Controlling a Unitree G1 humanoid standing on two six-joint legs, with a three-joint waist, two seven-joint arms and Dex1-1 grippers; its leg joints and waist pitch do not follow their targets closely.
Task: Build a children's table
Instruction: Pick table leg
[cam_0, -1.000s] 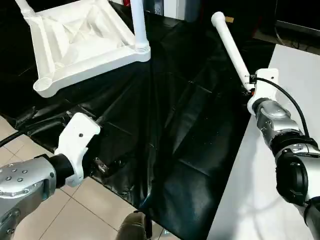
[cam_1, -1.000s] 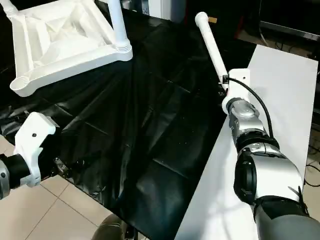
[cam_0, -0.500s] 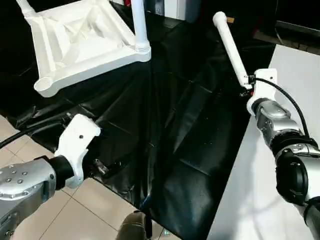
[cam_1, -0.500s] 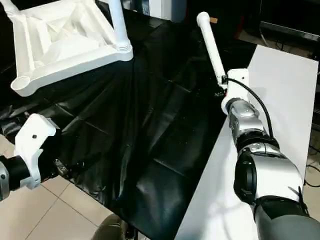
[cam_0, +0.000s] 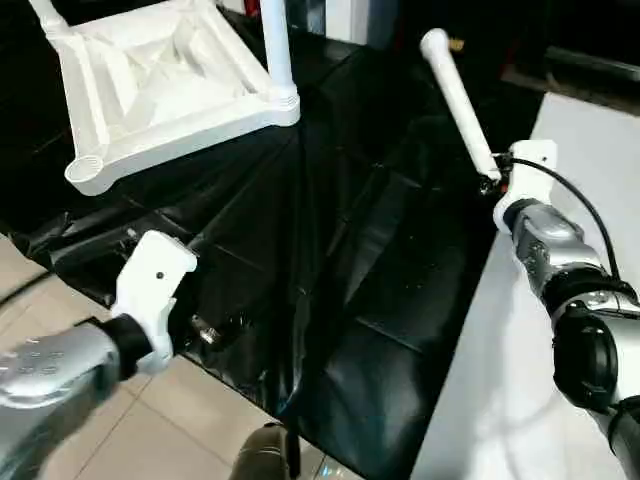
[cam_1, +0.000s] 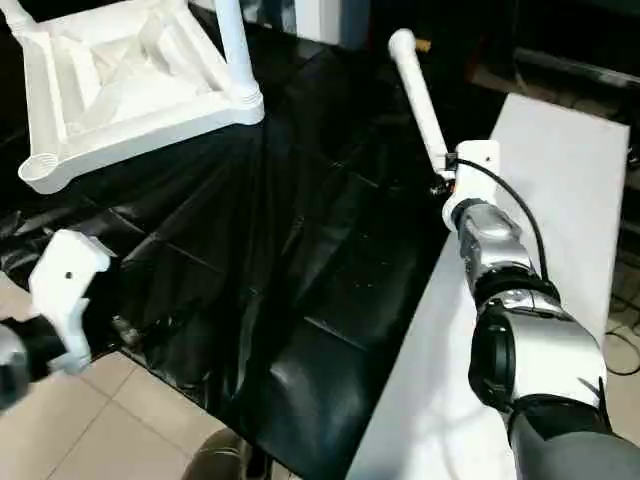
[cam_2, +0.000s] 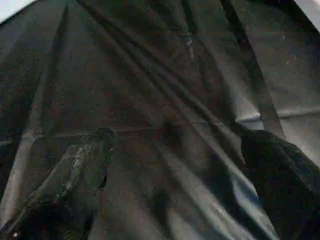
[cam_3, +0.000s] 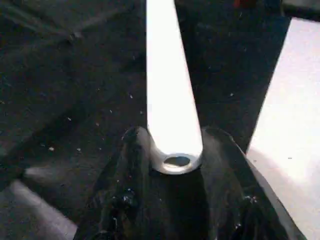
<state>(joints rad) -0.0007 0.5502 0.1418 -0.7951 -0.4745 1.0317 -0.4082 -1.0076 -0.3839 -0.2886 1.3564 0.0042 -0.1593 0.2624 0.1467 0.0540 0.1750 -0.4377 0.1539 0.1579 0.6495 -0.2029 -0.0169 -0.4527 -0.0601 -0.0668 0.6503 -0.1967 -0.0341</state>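
Left eye view: white plastic rectangular tabletop (cam_0: 160, 85), ribbed underside up, on black sheet (cam_0: 350, 260); two legs seated, near socket (cam_0: 84, 169) empty. Right gripper (cam_3: 170, 150) clamps long tapered white tube leg (cam_0: 458, 102) aloft, uninstalled. Left gripper (cam_2: 175, 145) wide, empty.

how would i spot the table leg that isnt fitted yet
Look over the black sheet to its right side, beside the white surface. The loose leg is gripped at one end by the right end effector; unlike the leg in the tabletop, it slants free.

Tabletop (cam_0: 150, 90) cropped at top edge
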